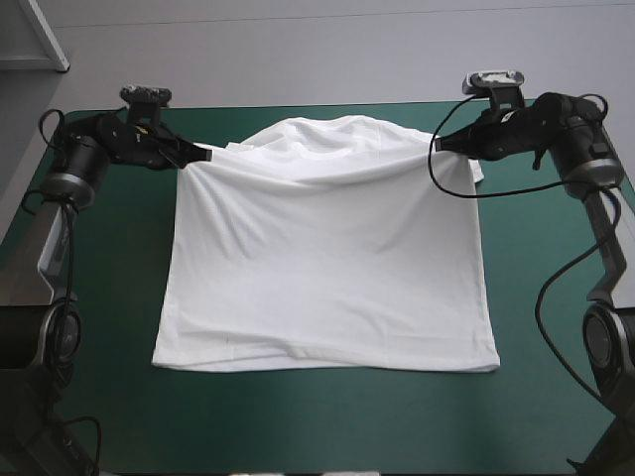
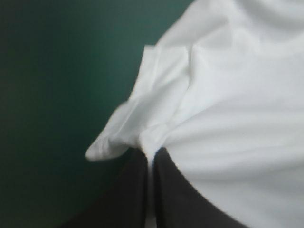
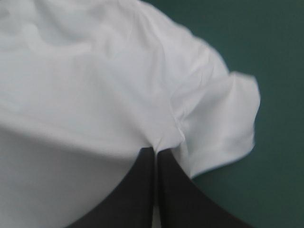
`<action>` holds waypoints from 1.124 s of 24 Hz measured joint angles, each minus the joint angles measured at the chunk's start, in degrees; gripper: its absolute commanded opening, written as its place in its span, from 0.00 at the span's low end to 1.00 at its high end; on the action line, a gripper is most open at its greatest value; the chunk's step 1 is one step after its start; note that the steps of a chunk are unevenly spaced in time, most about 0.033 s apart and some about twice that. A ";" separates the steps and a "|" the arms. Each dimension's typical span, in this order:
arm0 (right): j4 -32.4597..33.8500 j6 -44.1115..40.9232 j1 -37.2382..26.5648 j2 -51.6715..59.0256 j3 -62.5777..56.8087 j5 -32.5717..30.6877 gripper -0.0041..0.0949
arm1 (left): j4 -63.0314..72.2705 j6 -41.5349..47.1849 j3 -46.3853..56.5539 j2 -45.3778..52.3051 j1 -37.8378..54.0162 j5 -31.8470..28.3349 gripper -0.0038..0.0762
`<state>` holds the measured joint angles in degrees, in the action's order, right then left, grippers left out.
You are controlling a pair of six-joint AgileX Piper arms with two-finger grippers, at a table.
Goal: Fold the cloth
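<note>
Symmetrically, left arm [image 1: 109,147], right arm [image 1: 536,126] reach inward, jaws pinching T-shirt [image 1: 327,268].

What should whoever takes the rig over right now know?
Left end effector: shut on the white short-sleeved T-shirt by the sleeve on its side.
Right end effector: shut on it by the other sleeve.
T-shirt lies spread on the teal-green table cover, hem toward the near edge; collar end bunched beyond the two grips.
Done: spread out, both shoulders gripped; no finished fold visible.
Left: probably lift the shirt by the shoulders off the table, then fold it.
</note>
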<state>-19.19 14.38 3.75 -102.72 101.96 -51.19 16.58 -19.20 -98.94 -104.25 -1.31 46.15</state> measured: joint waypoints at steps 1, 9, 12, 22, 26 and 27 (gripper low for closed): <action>0.14 -0.15 0.00 0.86 1.81 -0.83 0.02 | 0.00 0.00 -2.48 0.49 0.00 1.27 0.07; 0.41 -1.85 0.00 6.37 16.63 -6.99 0.02 | 0.00 0.00 -27.00 3.40 0.00 9.59 0.07; 0.41 -2.00 0.00 7.87 20.99 -8.36 0.02 | -0.17 0.00 -34.42 3.77 0.00 11.75 0.07; -2.32 -2.33 0.00 5.34 27.76 -2.31 0.02 | -4.47 1.49 -42.87 1.00 0.00 12.49 0.07; -10.38 1.71 0.00 -3.25 27.76 9.98 0.02 | -0.18 0.11 -42.82 -6.74 0.00 2.90 0.07; -11.95 2.61 0.00 -4.54 27.92 12.66 0.02 | 0.03 -0.30 -42.82 -7.79 0.00 1.07 0.07</action>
<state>-31.14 16.99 3.75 -107.26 129.88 -38.53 16.62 -19.49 -141.76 -112.04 -1.31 47.22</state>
